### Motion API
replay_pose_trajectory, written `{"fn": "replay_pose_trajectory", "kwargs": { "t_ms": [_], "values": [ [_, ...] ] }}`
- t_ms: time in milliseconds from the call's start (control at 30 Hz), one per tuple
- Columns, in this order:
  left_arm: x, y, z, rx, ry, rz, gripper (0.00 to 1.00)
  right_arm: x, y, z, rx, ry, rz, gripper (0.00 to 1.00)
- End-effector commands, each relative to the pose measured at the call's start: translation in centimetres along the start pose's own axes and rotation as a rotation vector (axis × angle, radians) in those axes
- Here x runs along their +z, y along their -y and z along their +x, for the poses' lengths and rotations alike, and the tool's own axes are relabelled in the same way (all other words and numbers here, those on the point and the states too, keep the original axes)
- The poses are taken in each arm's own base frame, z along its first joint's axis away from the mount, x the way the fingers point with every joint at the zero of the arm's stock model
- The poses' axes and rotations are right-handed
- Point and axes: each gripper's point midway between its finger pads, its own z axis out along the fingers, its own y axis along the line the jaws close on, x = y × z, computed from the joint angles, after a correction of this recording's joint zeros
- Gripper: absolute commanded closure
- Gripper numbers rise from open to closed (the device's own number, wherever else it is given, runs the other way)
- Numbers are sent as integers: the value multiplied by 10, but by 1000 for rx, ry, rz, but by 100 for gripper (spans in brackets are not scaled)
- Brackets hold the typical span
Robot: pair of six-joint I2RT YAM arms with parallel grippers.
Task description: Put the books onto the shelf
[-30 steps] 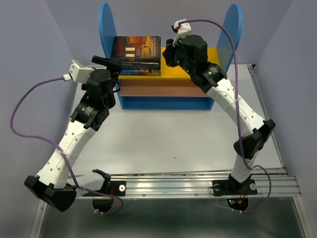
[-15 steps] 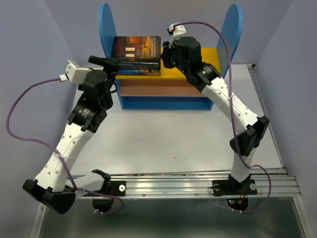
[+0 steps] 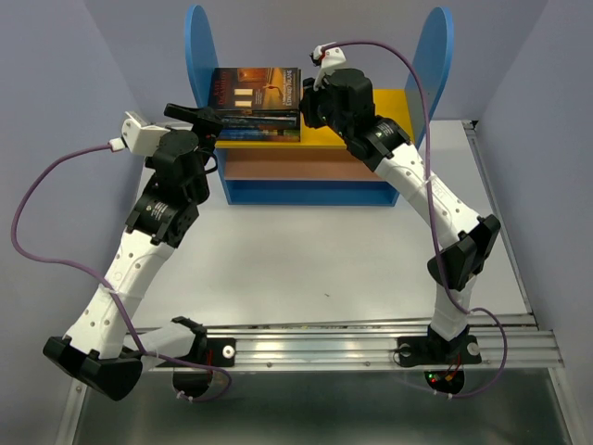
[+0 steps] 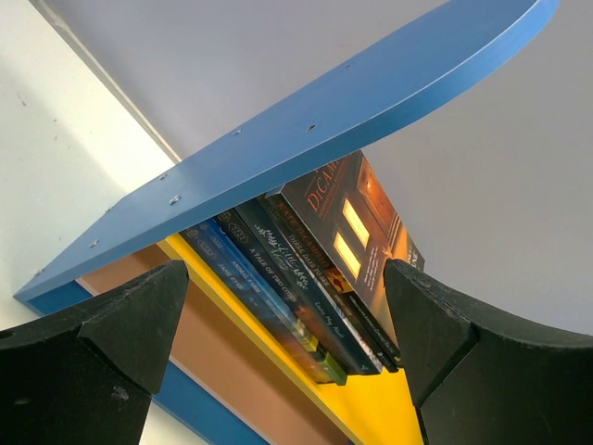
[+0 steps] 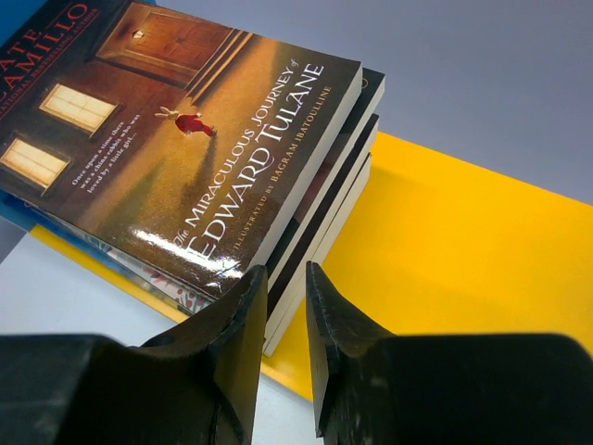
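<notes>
Nearest, the flat white bench [image 3: 306, 250] lies open between the two arms, up to the small blue-sided shelf [image 3: 306, 195]. Beyond, the left tool [image 4: 283, 283] gapes wide just outside the shelf's left panel. The right tool [image 5: 281, 287], narrowed to a slit with nothing seen between, sits at the right edge of the stack of thin paperback books [image 3: 255, 93], which lies flat on the left of the yellow upper board [image 3: 397, 100], open yellow beside it. Only the left wrist view shows the spines under the panel's edge; only the right wrist view shows fingertips [image 5: 243, 297] at the stack's near corner, contact unclear.
</notes>
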Motion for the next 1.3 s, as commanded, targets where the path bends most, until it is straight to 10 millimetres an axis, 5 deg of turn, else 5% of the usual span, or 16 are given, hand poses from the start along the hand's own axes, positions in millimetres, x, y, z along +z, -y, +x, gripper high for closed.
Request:
{"fn": "replay_pose_trajectory", "kwargs": {
  "t_ms": [0, 267, 500, 700, 933, 1067, 1100, 1133, 1200, 1267],
  "values": [
    [0, 4, -8, -1, 22, 20, 1, -11, -12, -34, 8, 86, -50, 71],
    [0, 2, -7, 0, 17, 19, 1, -15, -29, -30, 7, 69, -149, 71],
    [3, 2, -4, 3, 5, 22, 1, -12, -20, -28, 4, 68, -96, 71],
    [0, 2, -6, 12, 5, 25, 1, -21, 13, -42, 66, 111, 97, 69],
    [-10, -4, -14, 99, 4, 30, 1, -65, 64, -55, 85, 156, 354, 66],
    [-14, -32, -5, 162, -21, -28, 1, -95, 73, -24, 113, 109, 376, 66],
    [-15, -38, -3, 148, -23, -41, 1, -96, 76, 15, 109, 37, 386, 65],
    [-18, -50, 4, 163, -39, -50, 1, -118, 77, 12, 134, 62, 368, 63],
    [-21, -65, 13, 167, -61, -67, 1, -132, 80, 36, 175, 57, 366, 56],
    [-25, -93, 25, 200, -83, -100, 1, -153, 86, 84, 163, 3, 362, 46]
  ]
}}
